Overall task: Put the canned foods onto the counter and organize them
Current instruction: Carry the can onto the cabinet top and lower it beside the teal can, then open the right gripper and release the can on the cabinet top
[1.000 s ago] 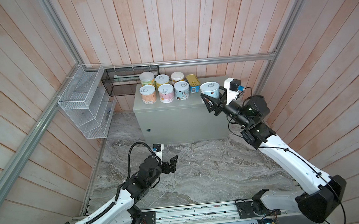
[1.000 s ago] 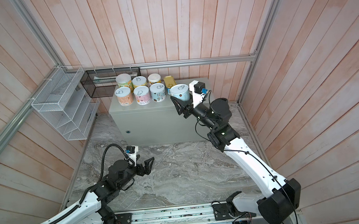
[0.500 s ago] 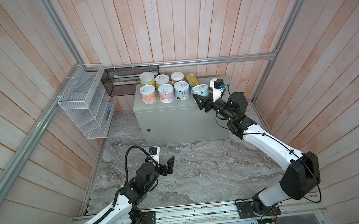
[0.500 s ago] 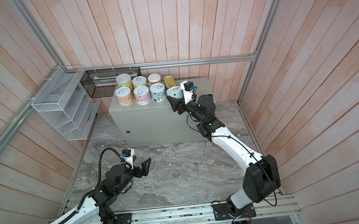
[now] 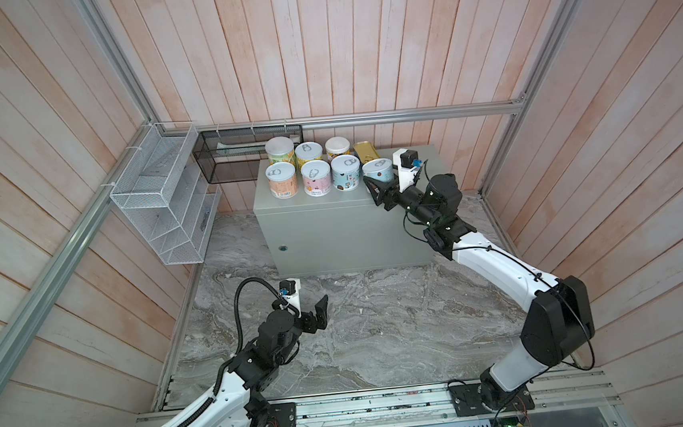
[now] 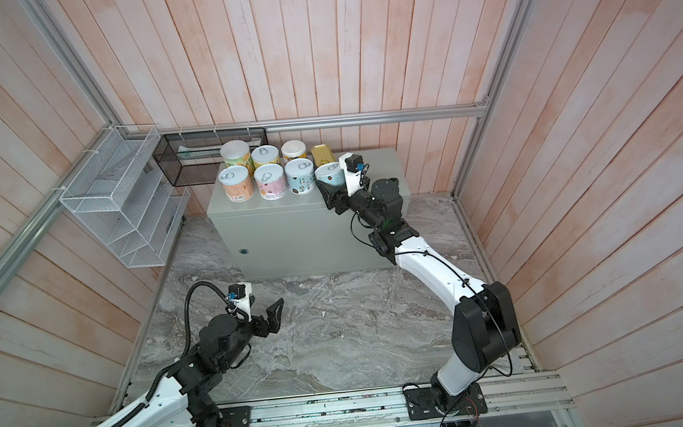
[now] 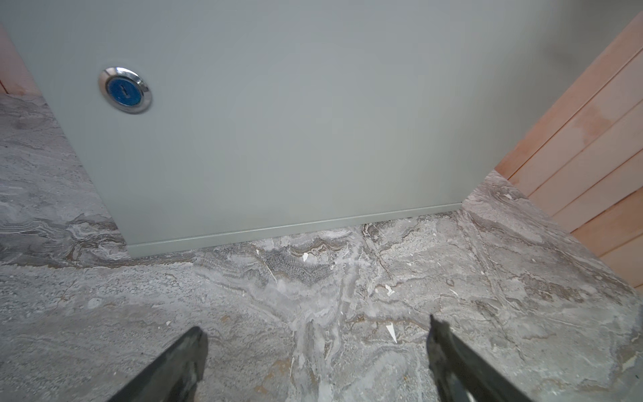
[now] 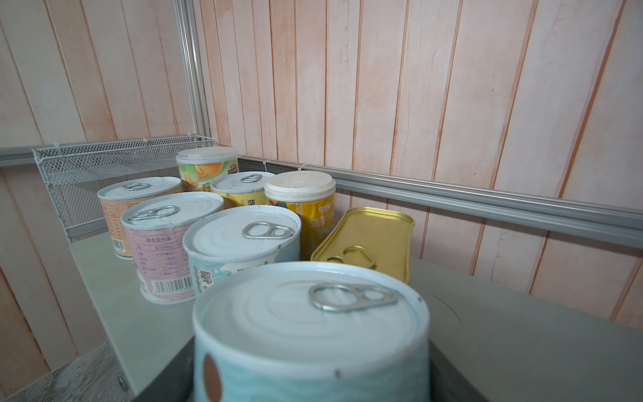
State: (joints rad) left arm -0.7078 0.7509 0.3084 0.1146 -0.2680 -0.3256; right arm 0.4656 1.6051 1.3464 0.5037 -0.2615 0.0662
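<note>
Halfway open, right gripper (image 5: 383, 181) clasps the teal can (image 5: 378, 169).

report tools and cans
Left tool open, empty. Right tool shut on teal can at counter, front row. Seven other cans placed. Nothing in the way.

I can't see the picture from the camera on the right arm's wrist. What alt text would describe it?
A pale blue can with a pull-tab lid fills the foreground. Behind it, six more cans and a flat gold tin sit in two rows on a grey box.
</note>
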